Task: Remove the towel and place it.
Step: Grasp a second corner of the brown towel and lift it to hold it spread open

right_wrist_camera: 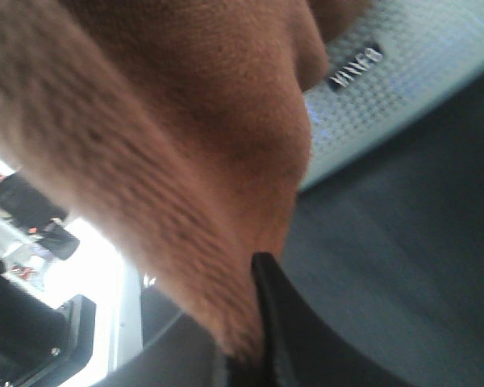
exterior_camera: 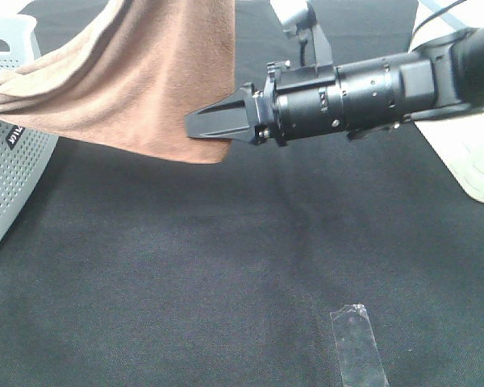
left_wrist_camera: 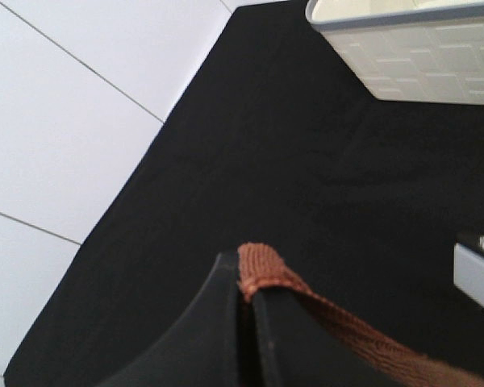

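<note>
The brown towel (exterior_camera: 145, 72) hangs in the air and slopes from the top of the exterior view down to the rim of the grey perforated basket (exterior_camera: 8, 161) at the left. My right gripper (exterior_camera: 200, 122) reaches in from the right and is shut on the towel's lower corner. The right wrist view shows the towel (right_wrist_camera: 185, 145) pinched between its fingers (right_wrist_camera: 266, 322). My left gripper (left_wrist_camera: 246, 282) is shut on a folded edge of the towel (left_wrist_camera: 262, 270), high above the black cloth. It is out of the exterior view.
A black cloth (exterior_camera: 226, 266) covers the table. A white basket (exterior_camera: 472, 153) stands at the right edge and also shows in the left wrist view (left_wrist_camera: 411, 48). A strip of clear tape (exterior_camera: 359, 343) lies on the cloth near the front. White floor tiles (left_wrist_camera: 56, 121) lie beyond the table edge.
</note>
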Controlling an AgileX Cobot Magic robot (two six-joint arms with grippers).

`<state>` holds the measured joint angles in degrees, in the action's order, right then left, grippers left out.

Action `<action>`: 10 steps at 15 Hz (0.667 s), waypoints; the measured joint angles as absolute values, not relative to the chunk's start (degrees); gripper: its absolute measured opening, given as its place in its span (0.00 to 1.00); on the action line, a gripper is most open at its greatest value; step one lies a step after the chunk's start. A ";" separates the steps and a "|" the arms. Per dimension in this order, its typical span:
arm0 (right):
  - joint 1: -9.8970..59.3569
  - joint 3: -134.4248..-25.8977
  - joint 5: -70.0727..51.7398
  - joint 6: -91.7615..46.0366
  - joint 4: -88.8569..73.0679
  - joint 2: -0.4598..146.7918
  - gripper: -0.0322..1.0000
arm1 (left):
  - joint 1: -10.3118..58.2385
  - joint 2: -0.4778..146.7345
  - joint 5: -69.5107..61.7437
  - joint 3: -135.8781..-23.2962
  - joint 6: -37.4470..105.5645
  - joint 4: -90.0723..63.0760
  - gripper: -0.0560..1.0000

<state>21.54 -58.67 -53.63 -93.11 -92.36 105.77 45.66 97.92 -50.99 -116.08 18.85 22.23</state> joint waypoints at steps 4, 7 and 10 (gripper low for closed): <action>21.54 -60.68 -48.41 -73.97 -72.99 94.54 0.03 | 45.66 97.92 -51.91 -116.08 16.62 24.81 0.05; 21.54 -70.93 -51.85 -50.02 -47.56 89.73 0.03 | 45.21 97.92 -50.42 -116.08 15.87 25.04 0.05; 21.54 -87.09 -62.11 -29.51 -24.92 89.84 0.03 | 40.62 97.92 -43.77 -116.08 12.26 21.66 0.05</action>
